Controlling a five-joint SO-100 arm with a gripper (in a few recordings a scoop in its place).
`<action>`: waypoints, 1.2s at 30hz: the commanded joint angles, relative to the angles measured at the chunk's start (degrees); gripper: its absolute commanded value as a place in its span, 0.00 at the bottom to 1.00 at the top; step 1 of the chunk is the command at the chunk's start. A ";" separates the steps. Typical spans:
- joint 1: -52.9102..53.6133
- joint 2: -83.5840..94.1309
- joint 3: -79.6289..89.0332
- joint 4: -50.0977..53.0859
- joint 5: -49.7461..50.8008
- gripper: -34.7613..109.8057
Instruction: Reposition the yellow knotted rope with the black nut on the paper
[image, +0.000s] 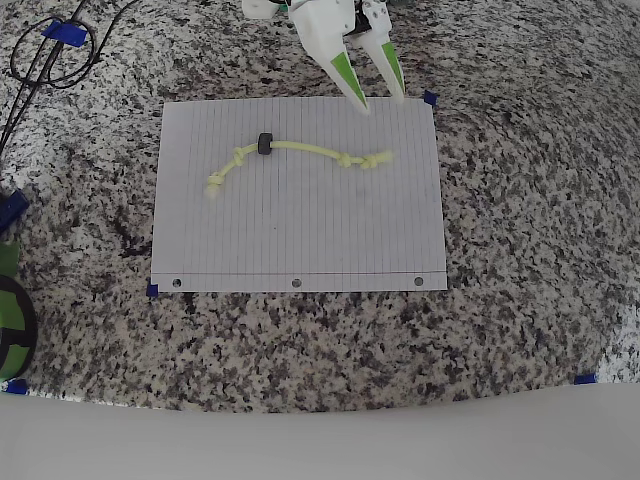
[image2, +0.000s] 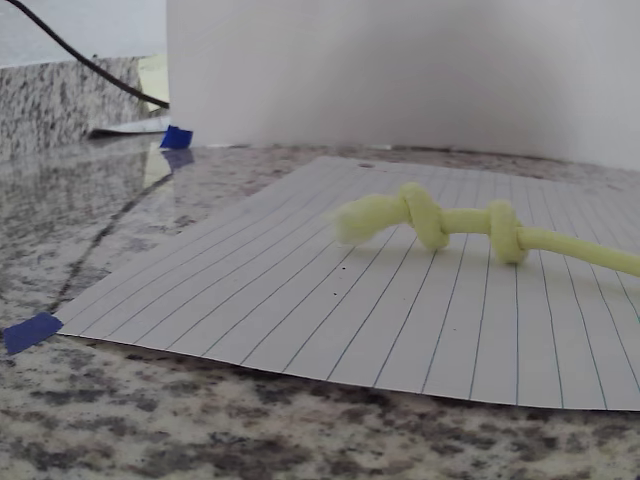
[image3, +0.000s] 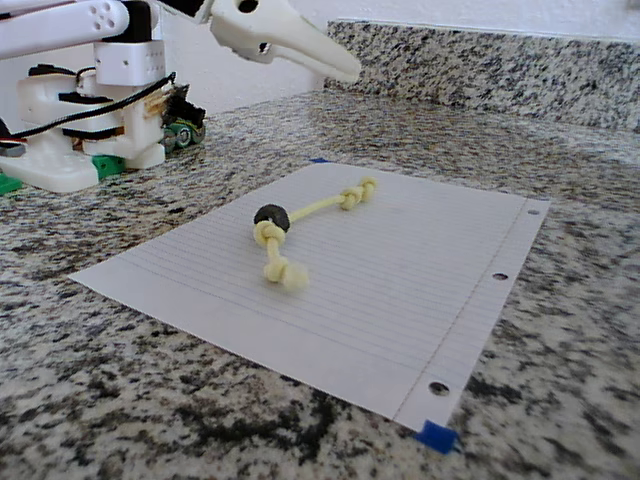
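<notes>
Apparently nothing is grasped yet: the yellow knotted rope lies on the upper half of the paper with the black nut near its left knots, and the gripper, fingers spread and empty, hovers at the paper's top edge, so the whole repositioning remains.

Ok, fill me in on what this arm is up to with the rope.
Nothing is being held yet. The tool hovers open above the paper's far edge in the overhead view, near the rope's double-knotted end. The yellow knotted rope lies in a loose curve across the paper's upper half, with the black nut threaded on it toward its other end. The paper rests flat on the granite counter, blue tape at its corners.
</notes>
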 joint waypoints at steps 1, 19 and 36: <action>2.20 0.44 0.09 -1.58 -1.58 0.58; 22.76 -0.35 -1.41 2.64 -39.81 0.24; 25.22 2.29 -2.11 11.60 -99.23 0.24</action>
